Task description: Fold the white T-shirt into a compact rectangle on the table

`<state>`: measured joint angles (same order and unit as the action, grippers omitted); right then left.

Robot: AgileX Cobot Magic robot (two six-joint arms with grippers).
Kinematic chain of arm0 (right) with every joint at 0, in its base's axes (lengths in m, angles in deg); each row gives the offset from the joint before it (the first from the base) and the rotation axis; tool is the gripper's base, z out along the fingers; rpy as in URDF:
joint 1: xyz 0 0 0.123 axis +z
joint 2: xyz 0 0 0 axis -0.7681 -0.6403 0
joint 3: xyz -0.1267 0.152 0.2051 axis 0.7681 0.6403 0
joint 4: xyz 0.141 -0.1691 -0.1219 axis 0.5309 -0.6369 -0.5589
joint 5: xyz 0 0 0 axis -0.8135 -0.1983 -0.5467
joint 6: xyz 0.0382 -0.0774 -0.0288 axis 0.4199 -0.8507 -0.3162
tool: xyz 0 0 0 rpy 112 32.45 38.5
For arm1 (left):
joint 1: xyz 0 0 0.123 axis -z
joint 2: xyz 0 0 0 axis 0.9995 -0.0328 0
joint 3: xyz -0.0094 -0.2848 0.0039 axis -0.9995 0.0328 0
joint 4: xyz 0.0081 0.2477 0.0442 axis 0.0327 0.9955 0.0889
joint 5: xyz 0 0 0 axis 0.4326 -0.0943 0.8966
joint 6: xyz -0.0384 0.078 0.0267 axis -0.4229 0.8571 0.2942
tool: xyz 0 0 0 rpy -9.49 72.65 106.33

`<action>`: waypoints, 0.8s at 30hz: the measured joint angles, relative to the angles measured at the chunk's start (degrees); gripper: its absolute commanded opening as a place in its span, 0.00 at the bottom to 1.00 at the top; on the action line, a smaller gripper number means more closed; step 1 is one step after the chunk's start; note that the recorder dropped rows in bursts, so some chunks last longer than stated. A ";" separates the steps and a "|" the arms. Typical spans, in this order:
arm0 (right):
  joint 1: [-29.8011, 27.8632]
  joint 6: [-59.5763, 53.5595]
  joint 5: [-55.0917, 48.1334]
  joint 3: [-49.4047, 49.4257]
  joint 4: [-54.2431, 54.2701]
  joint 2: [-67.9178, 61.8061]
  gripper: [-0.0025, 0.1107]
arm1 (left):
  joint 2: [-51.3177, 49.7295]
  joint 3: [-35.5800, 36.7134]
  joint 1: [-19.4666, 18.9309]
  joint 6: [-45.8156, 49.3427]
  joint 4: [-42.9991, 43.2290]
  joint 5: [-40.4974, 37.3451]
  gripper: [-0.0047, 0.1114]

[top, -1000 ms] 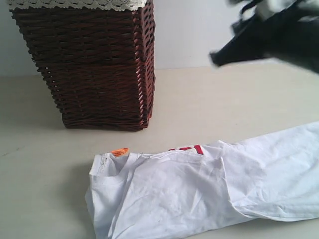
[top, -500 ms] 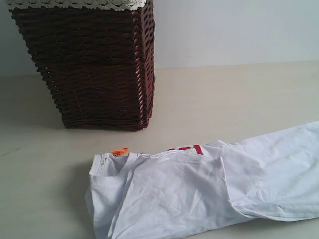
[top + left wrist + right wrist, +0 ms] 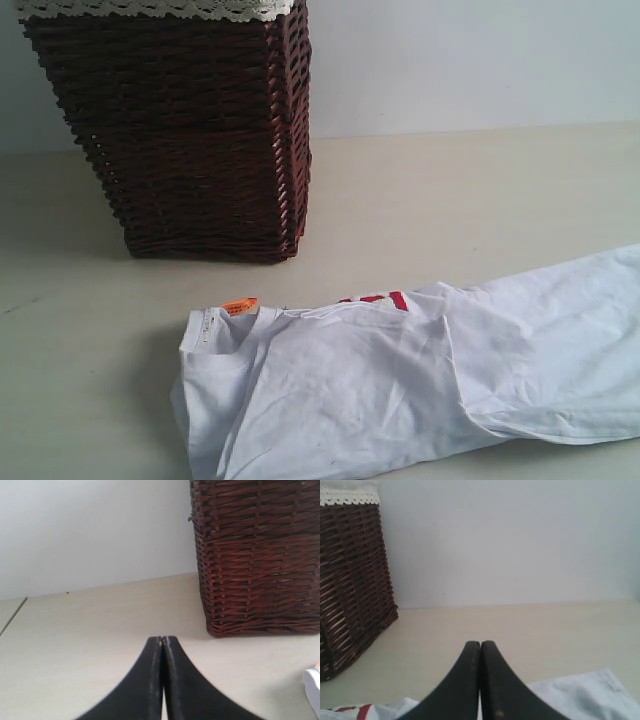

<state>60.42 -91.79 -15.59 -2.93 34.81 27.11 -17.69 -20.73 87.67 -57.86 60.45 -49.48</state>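
Note:
The white T-shirt (image 3: 400, 385) lies on the table (image 3: 450, 200) as a long folded strip, collar and orange neck tag (image 3: 239, 306) to the left, a bit of red lettering (image 3: 380, 299) showing at its far edge. Neither arm appears in the exterior view. My left gripper (image 3: 163, 639) is shut and empty above bare table, with a corner of the shirt (image 3: 313, 685) off to one side. My right gripper (image 3: 480, 643) is also shut and empty, raised above the T-shirt (image 3: 580, 692), whose cloth shows on both sides of its fingers.
A tall brown wicker basket (image 3: 190, 130) with white lace edging (image 3: 150, 8) stands at the back left of the table, close to the shirt's collar. It also shows in the left wrist view (image 3: 257, 555) and right wrist view (image 3: 350, 580). A pale wall (image 3: 470, 60) runs behind.
A second ago the right arm was in the upper right of the exterior view; it has since left that view. The shirt has not moved.

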 measured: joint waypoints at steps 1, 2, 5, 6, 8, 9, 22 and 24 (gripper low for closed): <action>0.00 0.00 -0.32 0.26 0.13 0.00 0.02 | 0.00 0.00 0.00 0.00 0.00 0.00 0.04; 0.00 0.00 -0.92 0.39 0.42 0.00 0.02 | 0.00 0.00 0.00 0.00 0.00 0.00 0.04; 0.00 -1.47 -2.79 0.81 -1.01 0.00 0.02 | 0.00 0.00 0.00 0.00 0.00 0.00 0.04; 0.00 -2.33 -3.05 1.05 -1.85 0.00 0.02 | 0.00 0.00 0.00 0.00 0.00 0.00 0.04; 0.00 -2.93 -3.49 1.40 -2.76 0.00 0.02 | 0.00 0.00 0.00 0.00 0.00 0.00 0.04; -0.16 -2.93 -3.59 1.64 -3.00 0.00 0.02 | 0.00 0.00 0.00 0.00 0.00 0.00 0.04; -4.23 2.36 -6.30 1.91 -1.12 8.03 0.02 | 0.00 0.00 0.00 0.00 0.00 -0.10 0.04; -4.23 2.59 -5.42 1.91 1.64 9.44 0.02 | 0.00 0.00 0.00 0.00 0.00 -0.10 0.04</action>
<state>56.19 -89.20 -21.02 -1.02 36.45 36.55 -17.69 -20.73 87.67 -57.86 60.45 -49.58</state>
